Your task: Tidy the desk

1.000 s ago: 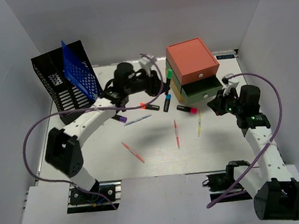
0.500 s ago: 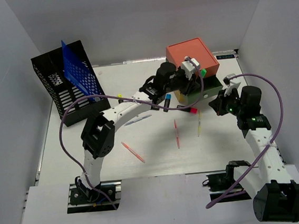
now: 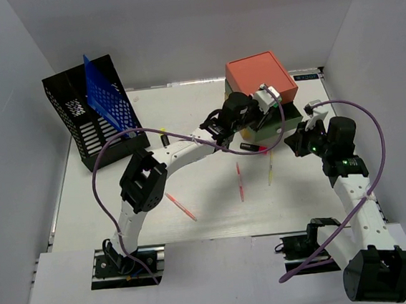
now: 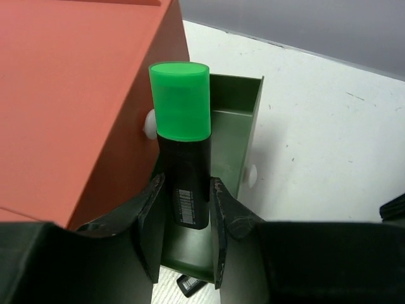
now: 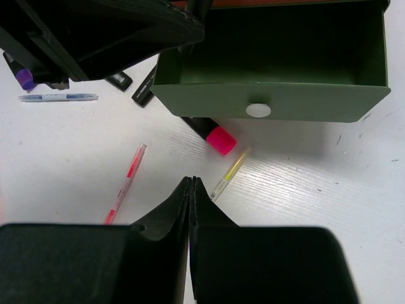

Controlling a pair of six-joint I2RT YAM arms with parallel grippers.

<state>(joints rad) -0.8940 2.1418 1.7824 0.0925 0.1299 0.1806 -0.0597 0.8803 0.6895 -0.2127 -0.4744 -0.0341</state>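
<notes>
The left tool [image 4: 186, 209], partly closed, grips a green-capped marker [image 4: 180, 120] by its black barrel at the centre of the left wrist view. The cap points up over the open green drawer [image 4: 237, 133], close beside the orange box [image 4: 76, 95]. The right tool [image 5: 191, 190] is fully closed on nothing, near the drawer's front. The white worktop [image 3: 114, 203] fills the middle of the overhead frame, strewn with loose pens [image 3: 240, 181]. Released here, the marker could clip the drawer wall or the orange box and tumble onto the worktop, since it hangs near the drawer's edge.
</notes>
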